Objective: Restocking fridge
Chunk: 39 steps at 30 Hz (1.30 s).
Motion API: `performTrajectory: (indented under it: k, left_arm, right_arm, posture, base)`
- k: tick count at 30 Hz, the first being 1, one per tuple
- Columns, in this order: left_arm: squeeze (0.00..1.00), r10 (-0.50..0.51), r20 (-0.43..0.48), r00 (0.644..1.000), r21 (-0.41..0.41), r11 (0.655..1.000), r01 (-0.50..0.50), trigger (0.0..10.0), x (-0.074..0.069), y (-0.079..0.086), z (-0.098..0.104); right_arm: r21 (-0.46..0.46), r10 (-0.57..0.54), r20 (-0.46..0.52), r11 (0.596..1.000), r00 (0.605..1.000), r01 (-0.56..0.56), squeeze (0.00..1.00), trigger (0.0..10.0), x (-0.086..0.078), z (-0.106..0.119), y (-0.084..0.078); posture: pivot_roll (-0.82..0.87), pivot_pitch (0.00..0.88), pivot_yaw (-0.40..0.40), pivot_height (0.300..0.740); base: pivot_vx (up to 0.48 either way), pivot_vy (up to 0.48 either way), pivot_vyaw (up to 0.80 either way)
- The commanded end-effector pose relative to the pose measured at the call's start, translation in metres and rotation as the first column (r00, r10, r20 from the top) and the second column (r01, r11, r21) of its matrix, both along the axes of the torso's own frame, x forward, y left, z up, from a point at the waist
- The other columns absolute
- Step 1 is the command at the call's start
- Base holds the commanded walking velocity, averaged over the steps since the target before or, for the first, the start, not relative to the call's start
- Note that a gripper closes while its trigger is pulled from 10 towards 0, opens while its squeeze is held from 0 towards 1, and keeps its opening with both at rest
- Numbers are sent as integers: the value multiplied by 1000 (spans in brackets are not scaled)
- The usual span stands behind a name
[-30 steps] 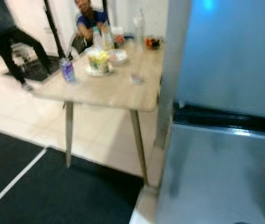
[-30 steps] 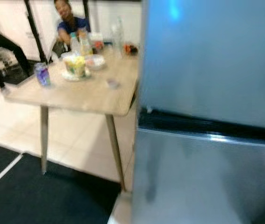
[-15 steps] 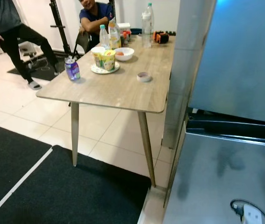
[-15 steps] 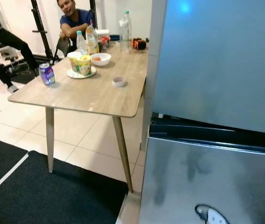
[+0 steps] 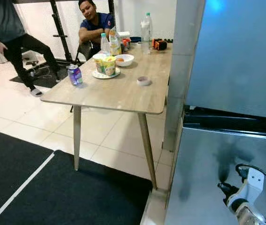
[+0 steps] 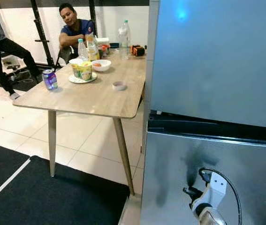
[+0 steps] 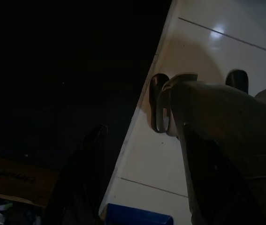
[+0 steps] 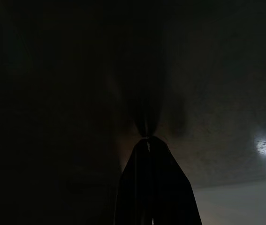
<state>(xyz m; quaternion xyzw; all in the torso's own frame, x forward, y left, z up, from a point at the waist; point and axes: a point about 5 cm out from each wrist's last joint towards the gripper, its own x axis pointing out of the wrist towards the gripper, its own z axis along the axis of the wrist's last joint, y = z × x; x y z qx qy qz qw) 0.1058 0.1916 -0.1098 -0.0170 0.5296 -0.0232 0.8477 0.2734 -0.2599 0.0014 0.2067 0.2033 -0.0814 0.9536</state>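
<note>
Closed two-door fridge (image 6: 217,93), grey and glossy, standing at the right, upper door (image 5: 238,56) tinted blue by reflected light, lower door (image 6: 208,164) below a dark horizontal gap. Items on the wooden surface (image 5: 118,91) just beside it: purple drink can (image 5: 74,75) near the left edge, two yellow-green cups (image 5: 104,65) upright on a plate, white bowl (image 5: 124,60) behind them, clear plastic bottles (image 5: 146,30) toward the far end, small roll of tape alone near the fridge side.
</note>
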Motion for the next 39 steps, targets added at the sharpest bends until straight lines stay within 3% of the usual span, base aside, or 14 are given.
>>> performTrajectory:
  k: [1,14,20,22,24,26,27,30,31,38,39]
  left_arm:
    - [0,3,-34,999,-2,1000,-3,10000,-9,0,-3]
    - [0,8,-40,999,4,1000,-8,10000,-13,2,-3]
    - [0,7,-40,999,2,1000,-7,10000,-13,2,-3]
    - [0,6,-39,999,1,1000,-6,10000,-13,1,-3]
    - [0,6,-39,999,-2,1000,-6,10000,-12,0,-3]
    - [0,3,-39,999,-5,1000,-4,10000,-12,-1,-3]
    - [0,3,-39,999,-5,1000,-4,10000,-12,-1,-3]
    - [0,4,-37,999,-4,1000,-4,10000,-12,0,-3]
    - [0,4,-37,999,-4,1000,-4,10000,-12,0,-3]
    - [0,-7,-40,999,23,1000,8,10000,-16,15,-2]
    - [0,-7,-40,999,23,1000,8,10000,-16,15,-2]
  right_arm:
    - [4,13,76,1000,997,-14,0,10000,14,14,4]
    - [40,35,203,998,978,-44,0,10000,41,41,12]
    - [32,51,196,998,979,-59,0,10000,40,40,13]
    - [10,67,132,998,989,-68,0,10000,30,28,12]
    - [-34,99,8,995,995,-99,0,10000,12,7,10]
    - [-104,139,-133,983,981,-153,0,10000,-14,-16,5]
    - [-104,139,-133,983,981,-153,0,10000,-14,-16,5]
    - [-140,146,-232,973,962,-182,0,10000,-41,-31,-6]
    - [-140,146,-232,973,962,-182,0,10000,-41,-31,-6]
    - [-173,63,-472,971,880,-162,0,10000,-107,-63,-30]
    - [-173,63,-472,971,880,-162,0,10000,-107,-63,-30]
  posture:
    - [-73,0,20,740]
    - [-66,4,21,740]
    - [-66,4,21,740]
    - [-66,4,21,740]
    - [-71,9,16,740]
    - [-67,16,15,740]
    - [-67,16,15,740]
    - [-60,32,19,740]
    - [-60,32,19,740]
    - [-52,69,38,740]
    - [-52,69,38,740]
  base:
    - [0,0,0]
    - [0,0,0]
    - [0,0,0]
    - [0,0,0]
    - [0,0,0]
    - [0,0,0]
    - [0,0,0]
    - [0,0,0]
    - [0,0,0]
    - [0,0,0]
    - [0,0,0]
